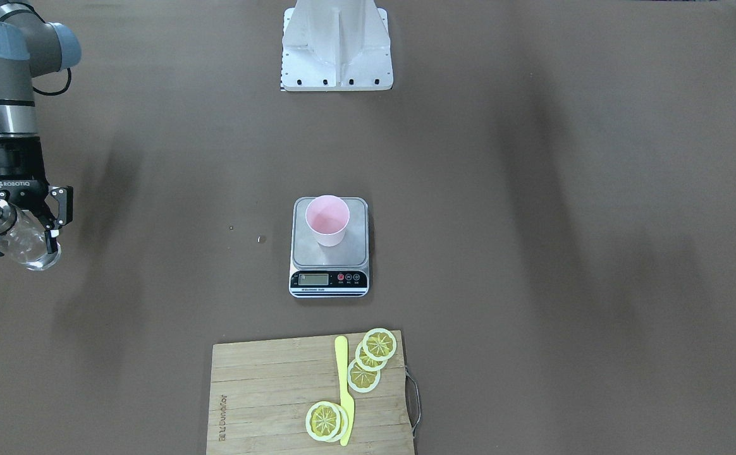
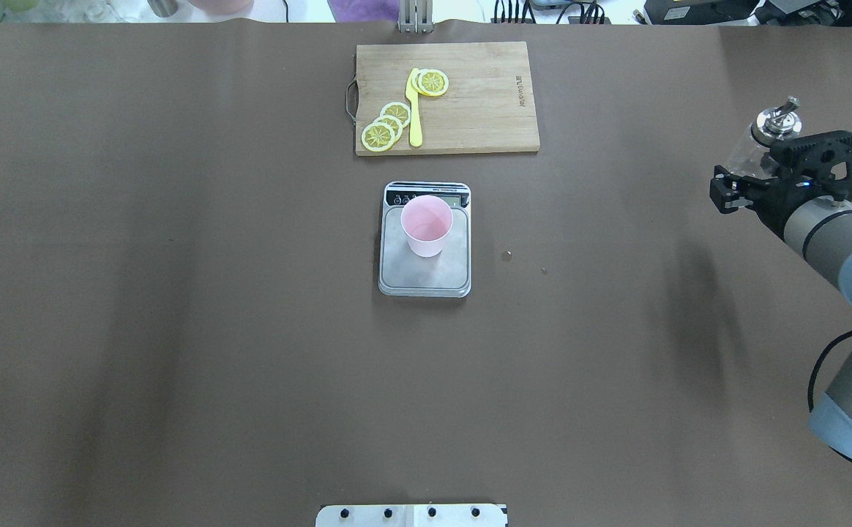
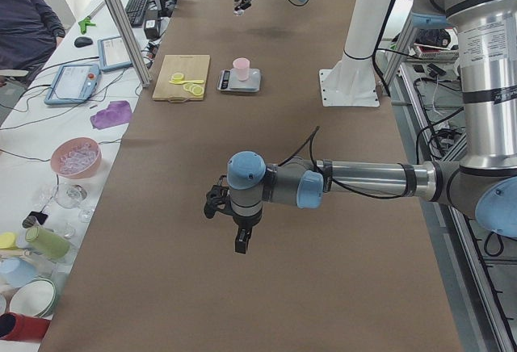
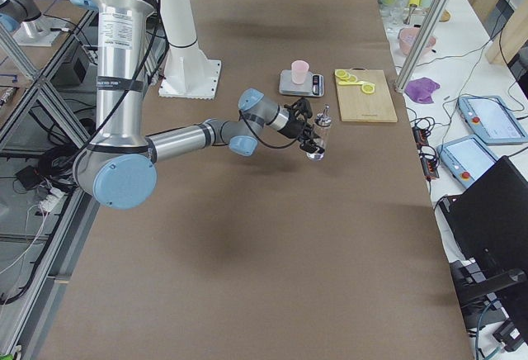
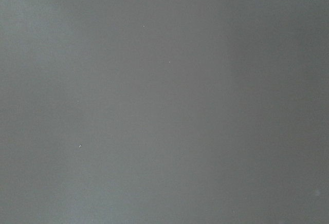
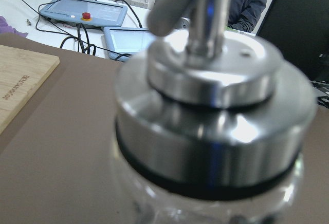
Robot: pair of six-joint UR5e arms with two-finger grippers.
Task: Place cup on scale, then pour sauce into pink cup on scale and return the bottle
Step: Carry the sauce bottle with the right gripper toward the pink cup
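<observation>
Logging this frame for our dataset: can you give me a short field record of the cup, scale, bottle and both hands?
cup: upright on the scale
scale: table centre, near the cutting board
bottle: gripped by right hand, far from the scale
right hand: shut on bottle
left hand: over bare table; open or shut unclear

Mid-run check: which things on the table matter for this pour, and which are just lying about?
For the job:
pink cup, standing on the scale
bottle, held in the right gripper

Lying about:
wooden cutting board
lemon slices on it
yellow knife on it
</observation>
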